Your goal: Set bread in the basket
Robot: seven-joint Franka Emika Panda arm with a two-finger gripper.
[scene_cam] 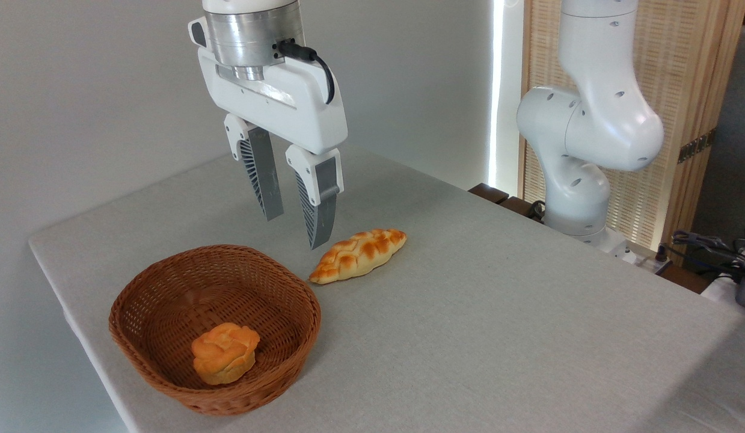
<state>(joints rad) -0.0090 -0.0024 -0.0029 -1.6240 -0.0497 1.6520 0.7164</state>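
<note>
The braided bread loaf (358, 255) lies flat on the grey bench (498, 313), around its middle, one pointed end aimed at the basket and just beside the rim, the other end angled toward the bench's far edge. The round wicker basket (168, 373) sits near the bench's left edge with a small orange knotted bun (224, 352) inside at its near side. Above, the pincer (295, 230) hangs in the air with fingers spread and nothing between them, its tips just left of the loaf, over the gap between loaf and basket.
</note>
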